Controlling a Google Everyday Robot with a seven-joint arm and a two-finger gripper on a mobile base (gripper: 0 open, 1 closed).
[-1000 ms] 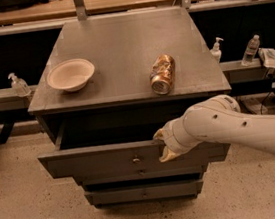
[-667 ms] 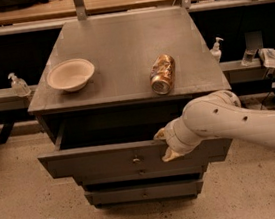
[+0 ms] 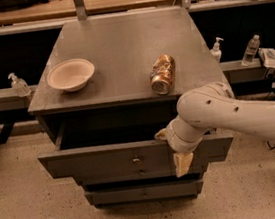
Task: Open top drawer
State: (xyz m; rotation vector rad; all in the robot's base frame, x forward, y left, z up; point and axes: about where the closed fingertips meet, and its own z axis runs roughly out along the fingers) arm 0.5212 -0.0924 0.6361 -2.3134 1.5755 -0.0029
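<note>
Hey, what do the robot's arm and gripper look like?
The arm is a thick, smooth white tube with small dark dots and rounded joints. The gripper, at the front of the top drawer, is pale yellowish tan.

Bowl, toppled can on cabinet

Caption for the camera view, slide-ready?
Gripper straddles the front panel of the partly open top drawer; bowl and can on cabinet top.
</note>
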